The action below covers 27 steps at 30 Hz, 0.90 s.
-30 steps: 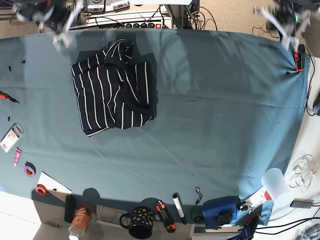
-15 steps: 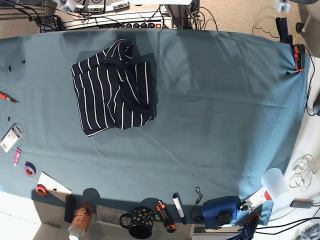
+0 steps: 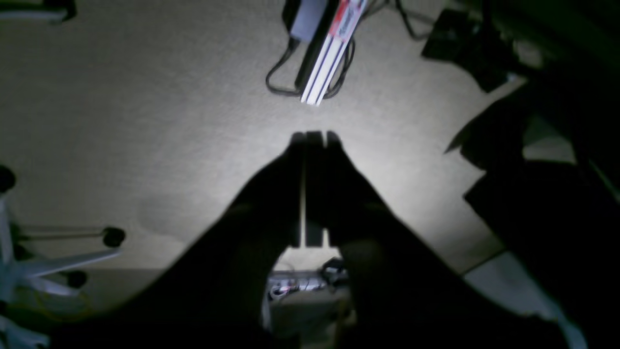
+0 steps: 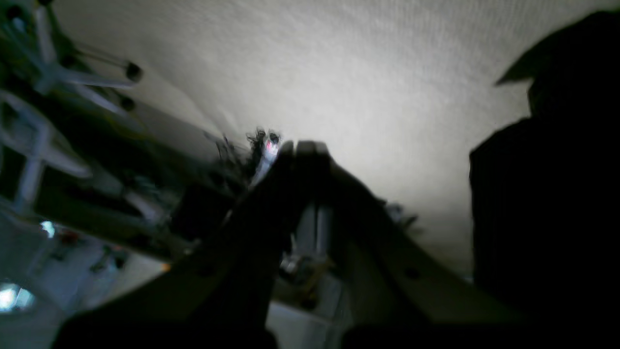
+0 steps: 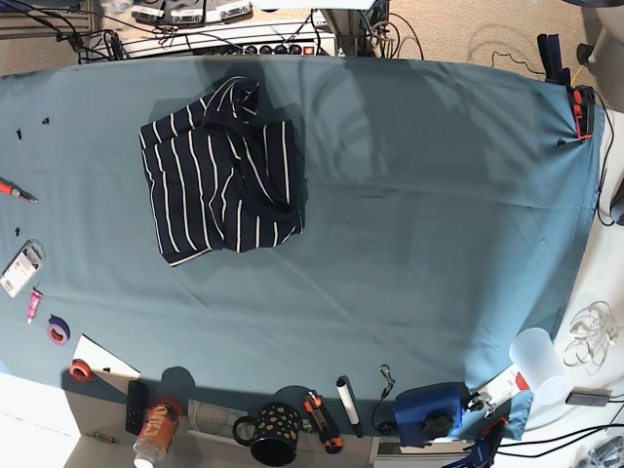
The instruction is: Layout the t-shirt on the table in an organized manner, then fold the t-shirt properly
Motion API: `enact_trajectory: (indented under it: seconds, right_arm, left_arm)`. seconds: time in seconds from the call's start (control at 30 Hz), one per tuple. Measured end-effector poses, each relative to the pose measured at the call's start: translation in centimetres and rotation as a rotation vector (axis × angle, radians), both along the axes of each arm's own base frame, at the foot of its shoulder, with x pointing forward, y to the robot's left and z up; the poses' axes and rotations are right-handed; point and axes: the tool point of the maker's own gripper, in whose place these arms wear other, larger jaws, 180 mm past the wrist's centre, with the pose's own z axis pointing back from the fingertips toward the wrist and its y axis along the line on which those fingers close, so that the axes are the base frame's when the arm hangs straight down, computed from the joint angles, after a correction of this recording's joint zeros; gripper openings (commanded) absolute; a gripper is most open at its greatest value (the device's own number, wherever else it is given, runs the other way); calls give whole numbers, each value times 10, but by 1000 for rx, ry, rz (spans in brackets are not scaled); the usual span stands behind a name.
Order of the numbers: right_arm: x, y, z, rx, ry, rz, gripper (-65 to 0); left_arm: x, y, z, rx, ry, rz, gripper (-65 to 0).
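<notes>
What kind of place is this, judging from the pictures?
Probably a lab or workshop, not a home. A teal cloth-covered table holds a striped t-shirt, tools such as a screwdriver and tape rolls lie at its edges, and electronics with cables stand behind it.

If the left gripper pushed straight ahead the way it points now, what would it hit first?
Likely the bare carpeted floor beyond the shut left gripper; nothing nearer shows, though depth is unclear.

No text can be read (red print on a white strip is too blurred).
</notes>
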Motion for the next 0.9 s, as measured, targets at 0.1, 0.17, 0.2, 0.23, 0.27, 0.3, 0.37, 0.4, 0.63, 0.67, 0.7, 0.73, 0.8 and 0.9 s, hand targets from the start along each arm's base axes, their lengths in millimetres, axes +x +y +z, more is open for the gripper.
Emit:
enact_trajectory:
  seconds: [0.1,0.17,0.2,0.23,0.27,0.3,0.37,0.4,0.63,0.67,0.7,0.73,0.8,0.9]
  right_arm:
    - [12,1,-23,5,-56,72,-650]
    - [25,1,-35,17,-98,130,-650]
    - [29,3,-41,29,-117,151,-650]
    - [34,7,-46,47,-141,160,-650]
    - [37,10,-50,64,-159,171,-650]
    - [39,14,-54,83,-177,178,-650]
    - [43,20,-60,110,-209,168,-650]
    - [48,19,-65,95,-243,155,-650]
    - [90,-8,-86,-6,-547,172,-650]
    - [90,-8,-86,1,-572,162,-650]
    - [89,-8,-87,0,-581,155,-650]
    - [89,-9,-88,2,-585,147,-650]
    - [95,-10,-90,-11,-602,138,-650]
    - [116,-8,-93,-32,-641,133,-650]
  left_arm:
    - [5,1,-19,26,-7,-4,-650]
    - [4,4,-30,48,-1,-23,-650]
    - [5,4,-34,59,-7,-30,-650]
    - [6,5,-40,70,-15,-38,-650]
    - [8,5,-45,78,-21,-42,-650]
    - [9,3,-50,78,-22,-42,-650]
    - [8,-5,-62,59,3,-45,-650]
    - [6,-9,-69,54,25,-44,-650]
    - [-2,-35,-103,81,43,-7,-650]
    - [-2,-40,-105,74,41,-11,-650]
    - [0,-46,-107,67,34,-10,-650]
    - [7,-51,-109,64,17,-2,-650]
    - [28,-65,-112,58,-46,23,-650]
    - [57,-87,-114,37,-129,53,-650]
